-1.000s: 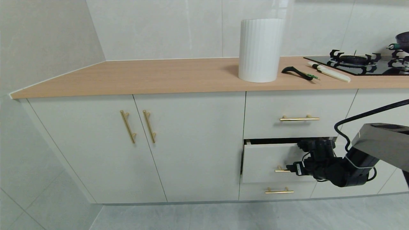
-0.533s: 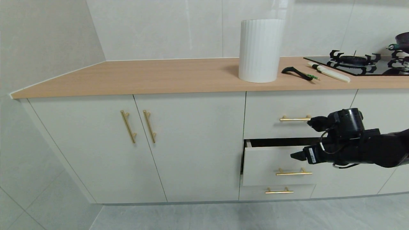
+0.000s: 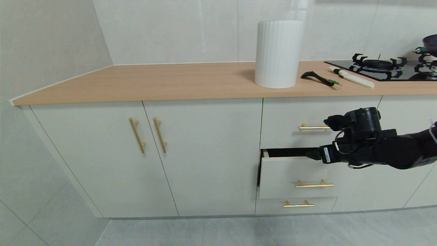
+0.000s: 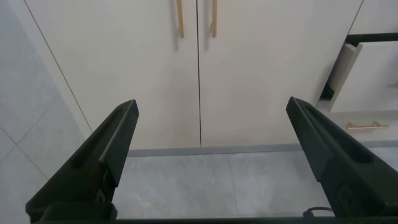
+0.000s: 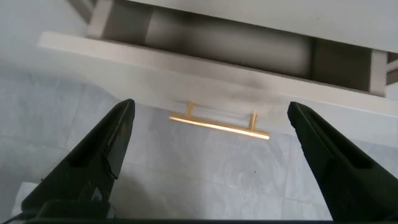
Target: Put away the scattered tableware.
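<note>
Right pincer (image 3: 321, 138) open, empty, in front of the ajar middle drawer (image 3: 290, 169); drawer inside dark, unreadable. Left pincer (image 4: 211, 102) open, facing cupboard doors (image 4: 199, 62). Black utensil (image 3: 317, 77) and white knife (image 3: 353, 78) lie near desk (image 3: 170, 82) front edge.

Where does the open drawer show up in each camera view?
Head view: open drawer low on the right, under the top drawer, right gripper at its opening.
Left wrist view: open drawer beside the double cabinet doors.
Right wrist view: open drawer seen from above, between the gripper's fingers.
Shared landmark: its gold handle.
</note>
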### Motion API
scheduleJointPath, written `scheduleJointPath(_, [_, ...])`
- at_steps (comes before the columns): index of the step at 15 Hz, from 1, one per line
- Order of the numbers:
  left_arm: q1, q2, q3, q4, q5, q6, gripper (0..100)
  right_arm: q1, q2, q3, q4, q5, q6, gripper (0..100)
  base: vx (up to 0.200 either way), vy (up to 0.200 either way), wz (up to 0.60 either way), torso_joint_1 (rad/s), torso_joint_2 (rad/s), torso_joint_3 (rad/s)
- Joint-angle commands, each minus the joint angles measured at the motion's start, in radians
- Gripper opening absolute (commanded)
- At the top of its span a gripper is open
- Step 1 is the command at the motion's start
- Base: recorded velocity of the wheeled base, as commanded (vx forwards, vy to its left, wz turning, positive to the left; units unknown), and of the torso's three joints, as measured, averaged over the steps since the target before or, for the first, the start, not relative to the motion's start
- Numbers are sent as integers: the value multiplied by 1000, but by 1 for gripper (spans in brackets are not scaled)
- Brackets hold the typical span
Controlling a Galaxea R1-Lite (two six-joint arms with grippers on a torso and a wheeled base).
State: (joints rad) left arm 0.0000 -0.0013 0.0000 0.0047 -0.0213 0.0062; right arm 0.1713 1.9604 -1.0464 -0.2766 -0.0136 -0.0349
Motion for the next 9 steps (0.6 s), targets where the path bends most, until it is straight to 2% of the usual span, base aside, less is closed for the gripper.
scheduleJointPath(1, [0, 1, 0, 0, 1, 0, 100, 1, 84, -37, -16, -17, 33, 100, 0, 0, 0, 0, 0, 0])
scheduleJointPath(4, [0, 1, 0, 0, 0, 0, 100, 1, 164, -80, -59, -106, 70, 100, 0, 0, 0, 0, 0, 0])
scheduleJointPath(9, [0, 1, 0, 0, 0, 0, 100, -1, 245, -84, -168, -120, 70, 100, 0, 0, 0, 0, 0, 0])
